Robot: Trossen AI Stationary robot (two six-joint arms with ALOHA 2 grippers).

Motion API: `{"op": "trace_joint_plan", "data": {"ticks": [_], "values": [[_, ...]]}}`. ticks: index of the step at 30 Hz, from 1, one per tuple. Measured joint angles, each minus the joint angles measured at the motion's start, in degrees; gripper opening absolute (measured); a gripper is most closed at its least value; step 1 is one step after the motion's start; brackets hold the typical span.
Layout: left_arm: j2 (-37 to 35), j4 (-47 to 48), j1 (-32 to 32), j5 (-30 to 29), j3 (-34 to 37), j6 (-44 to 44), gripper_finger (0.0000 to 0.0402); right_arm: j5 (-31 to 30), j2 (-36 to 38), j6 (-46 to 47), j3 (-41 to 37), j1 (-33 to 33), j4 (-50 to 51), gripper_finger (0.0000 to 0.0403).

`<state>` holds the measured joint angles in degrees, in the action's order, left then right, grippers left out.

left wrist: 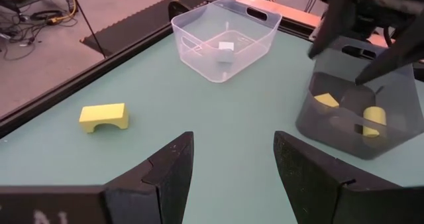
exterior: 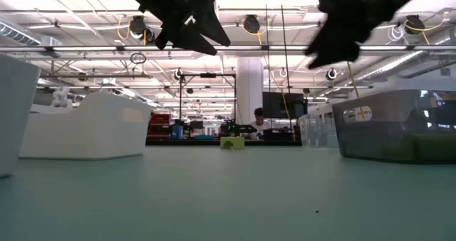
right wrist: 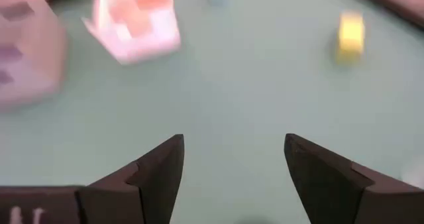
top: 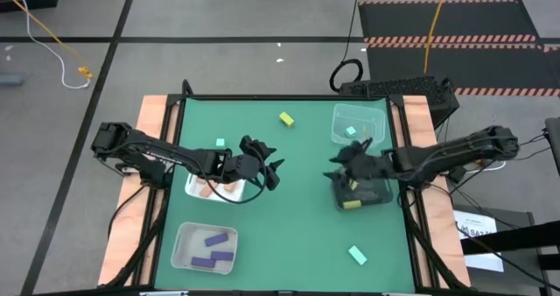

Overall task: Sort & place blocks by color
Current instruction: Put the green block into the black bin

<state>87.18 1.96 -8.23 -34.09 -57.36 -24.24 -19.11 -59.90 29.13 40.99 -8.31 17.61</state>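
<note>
My left gripper (top: 269,172) hangs open above mid-table, nothing between its fingers (left wrist: 232,177). My right gripper (top: 343,163) is also open and empty (right wrist: 232,177), raised over the left far corner of the dark tray (top: 367,193). That tray holds yellow blocks (left wrist: 373,121). A yellow arch block (left wrist: 104,117) rests on the table at the far middle (top: 286,118). One mint block (top: 357,255) lies near the front right, another (top: 220,143) by the left arm. Salmon blocks sit in the white tray (top: 210,189), purple blocks (top: 213,240) in the front-left clear tray, and one mint block (left wrist: 226,48) in the far clear tray.
The far clear tray (top: 359,123) stands at the back right, and the clear tray of purple blocks (top: 179,248) at the front left. Bare green table lies between the two grippers and along the front middle. Wooden rails (top: 153,112) border the table's left and right sides.
</note>
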Motion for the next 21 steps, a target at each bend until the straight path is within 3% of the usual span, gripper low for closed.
{"op": "trace_joint_plan", "data": {"ticks": [6, 12, 21], "values": [[0.0, 0.0, 0.0, 0.0, 0.0, -0.25, 0.0209, 5.06, -4.27, -8.68, 0.0, 12.54, -16.63, 0.0253], [0.0, 0.0, 0.0, 0.0, 0.0, -0.23, 0.0209, 17.61, -13.34, -10.21, 0.21, 23.64, -26.41, 0.0254], [0.0, -0.02, 0.0, 0.0, 0.0, -0.23, 0.0209, 19.24, -29.67, -10.67, 10.74, 30.88, -25.72, 0.0254]]}}
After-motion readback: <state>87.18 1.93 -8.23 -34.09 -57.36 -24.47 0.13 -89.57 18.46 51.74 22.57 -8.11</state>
